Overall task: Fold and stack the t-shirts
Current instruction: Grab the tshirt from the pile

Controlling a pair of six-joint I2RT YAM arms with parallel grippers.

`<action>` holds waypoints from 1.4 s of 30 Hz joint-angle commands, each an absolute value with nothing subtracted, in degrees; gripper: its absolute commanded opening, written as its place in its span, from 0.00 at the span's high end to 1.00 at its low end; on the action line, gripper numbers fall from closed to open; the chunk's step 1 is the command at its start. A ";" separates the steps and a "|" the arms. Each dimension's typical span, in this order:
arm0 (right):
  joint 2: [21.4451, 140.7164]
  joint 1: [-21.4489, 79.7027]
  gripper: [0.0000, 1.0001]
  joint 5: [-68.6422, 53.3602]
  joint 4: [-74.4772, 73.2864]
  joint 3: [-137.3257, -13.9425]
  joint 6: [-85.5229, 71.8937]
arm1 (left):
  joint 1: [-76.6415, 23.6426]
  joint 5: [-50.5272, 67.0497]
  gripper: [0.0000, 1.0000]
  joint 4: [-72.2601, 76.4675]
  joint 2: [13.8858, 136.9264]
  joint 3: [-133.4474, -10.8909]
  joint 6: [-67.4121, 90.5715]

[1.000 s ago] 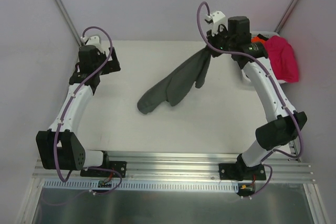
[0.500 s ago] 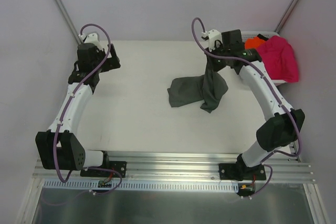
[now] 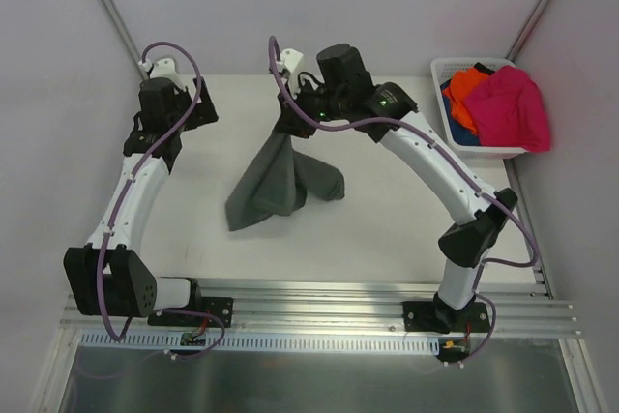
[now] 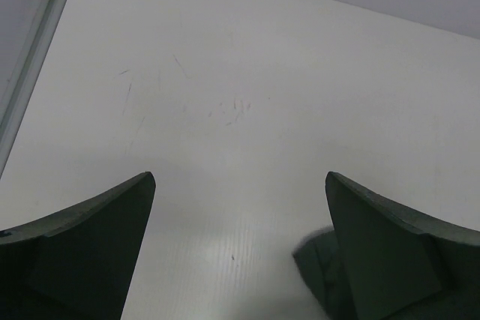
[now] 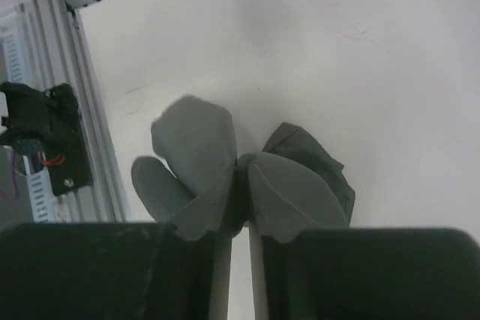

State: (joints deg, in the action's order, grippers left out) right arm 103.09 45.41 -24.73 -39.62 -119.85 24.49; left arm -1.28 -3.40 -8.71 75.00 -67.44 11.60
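On the white table (image 3: 387, 229), between pale walls (image 3: 290, 7), the grey-green t-shirt (image 3: 276, 186) is hung, hem trailing, from the right gripper (image 5: 238, 215) clamped on it; the left gripper (image 4: 240, 185) is spread apart; other shirts (image 3: 513, 108) are heaped in a basket (image 3: 455, 65).
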 commanded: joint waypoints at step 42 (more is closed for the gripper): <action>112.85 31.99 0.20 -39.90 -46.32 -91.86 18.73 | -1.23 5.63 0.01 -12.39 71.81 -71.19 7.73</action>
